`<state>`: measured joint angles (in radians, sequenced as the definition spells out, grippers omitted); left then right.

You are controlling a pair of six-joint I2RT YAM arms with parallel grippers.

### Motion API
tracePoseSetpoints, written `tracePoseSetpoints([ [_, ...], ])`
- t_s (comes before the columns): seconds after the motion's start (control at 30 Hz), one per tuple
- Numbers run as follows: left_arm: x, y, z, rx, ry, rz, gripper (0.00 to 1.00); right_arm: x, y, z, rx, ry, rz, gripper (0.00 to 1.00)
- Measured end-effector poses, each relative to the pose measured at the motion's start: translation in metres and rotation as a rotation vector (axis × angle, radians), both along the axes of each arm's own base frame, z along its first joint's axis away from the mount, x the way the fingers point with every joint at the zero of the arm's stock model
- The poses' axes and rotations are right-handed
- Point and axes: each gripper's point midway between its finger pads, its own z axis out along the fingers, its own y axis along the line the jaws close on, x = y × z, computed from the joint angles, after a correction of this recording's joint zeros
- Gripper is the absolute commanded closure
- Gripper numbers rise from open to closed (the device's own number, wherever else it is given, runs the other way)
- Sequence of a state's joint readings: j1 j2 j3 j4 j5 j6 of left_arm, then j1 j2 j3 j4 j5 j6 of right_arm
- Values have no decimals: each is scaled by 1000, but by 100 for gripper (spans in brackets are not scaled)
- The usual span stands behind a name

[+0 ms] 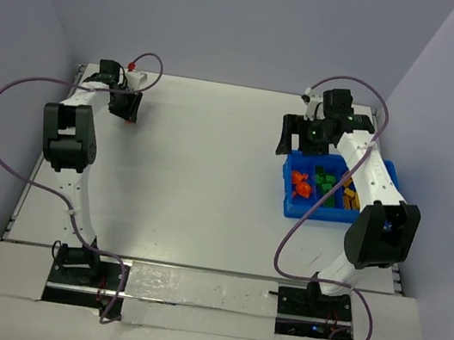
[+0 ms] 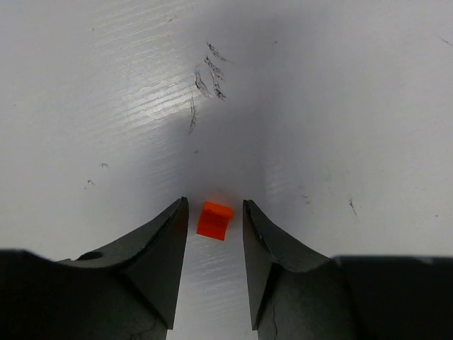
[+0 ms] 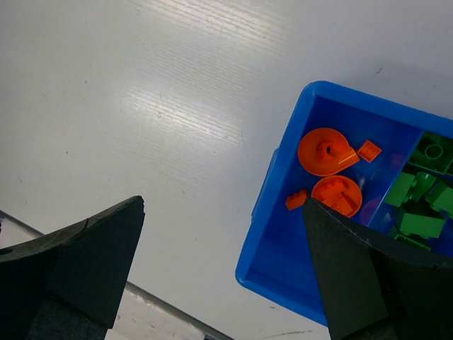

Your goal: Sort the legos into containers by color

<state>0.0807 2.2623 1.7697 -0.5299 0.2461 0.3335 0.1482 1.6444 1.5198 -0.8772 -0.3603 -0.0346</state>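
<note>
Pickup stage, left arm. Small orange plastic brick (image 2: 214, 221) lies on the white counter (image 2: 340, 106), far-left area in the overhead view and well apart from the shallow bright-blue plastic bin (image 1: 292, 205) on the right side.

Left jaws: parted narrowly, one on each side of the brick, neither touching it. Nothing gripped yet. The brick sits roughly centred in the gap, turned a little off square to the pads.

Right jaws: spread wide and empty, hanging over the bin's corner. Below them is the end compartment holding round orange pieces (image 3: 325, 152), with green bricks (image 3: 417, 209) in the neighbouring compartment.

Judgement on doing the grasp well:
- Tips should be right down at the counter before closing; the brick is low and tiny, so a high pinch would likely skip off its top.
- Close slowly. The slight skew may make it rotate or squirt out forwards.
- Check the wrist view for a gap-free hold before lifting.
- Destination is probably the orange compartment; the right arm hovers there, so the crossing needs care.
</note>
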Motion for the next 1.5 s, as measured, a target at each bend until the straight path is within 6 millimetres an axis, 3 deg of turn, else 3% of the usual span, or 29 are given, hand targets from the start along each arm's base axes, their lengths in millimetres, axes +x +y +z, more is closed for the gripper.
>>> tracePoseSetpoints([
  [0.33, -7, 2, -1, 22, -15, -21, 99, 2, 3, 5, 9, -10, 1, 0],
  [0.5, -21, -4, 2, 13, 21, -21, 100, 0, 12, 7, 16, -12, 17, 0],
  [0.6, -34, -20, 12, -44, 53, -29, 100, -2, 24, 8, 24, -19, 48, 0],
  [0.7, -43, -52, 44, -188, 47, -22, 100, -3, 42, 13, 61, -33, 78, 0],
  [0.93, -83, -150, 178, -632, -14, 15, 100, -6, 86, 51, 281, -108, 128, 0],
  [1.03, -108, -183, 216, -814, -10, 81, 100, -6, 103, 72, 406, -134, 131, 0],
  [1.1, -124, -193, 228, -912, 28, 146, 100, -6, 112, 80, 458, -138, 126, 0],
  [1.2, -131, -204, 243, -1032, 73, 209, 100, -9, 131, 91, 508, -143, 148, 1],
  [1.37, -146, -228, 258, -1193, 91, 191, 100, -26, 177, 115, 693, -75, 254, 7],
  [1.5, -163, -244, 272, -1292, 96, 147, 100, -37, 202, 117, 819, 19, 319, 13],
])
